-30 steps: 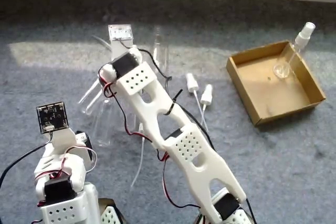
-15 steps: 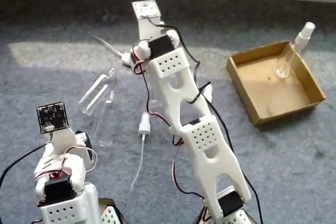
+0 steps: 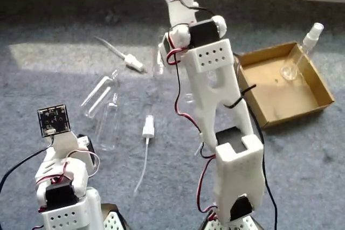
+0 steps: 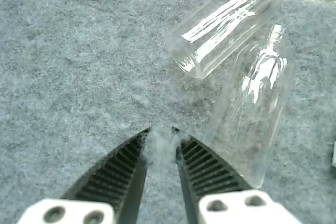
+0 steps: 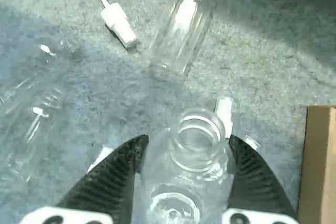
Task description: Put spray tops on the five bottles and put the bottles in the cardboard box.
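Clear plastic open-necked bottle (image 5: 197,129) clamped in right hand (image 5: 187,142), near brown cardboard box (image 3: 248,96); left hand (image 4: 160,129) nearly closed, empty, just beside clear lying bottle (image 4: 252,114) on grey carpeted worktop (image 4: 79,51).

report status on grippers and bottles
Left gripper nearly shut, empty, beside two lying bottles. Right gripper shut on an uncapped bottle, apart from the cardboard box. One capped bottle in box. Loose spray tops on carpet.
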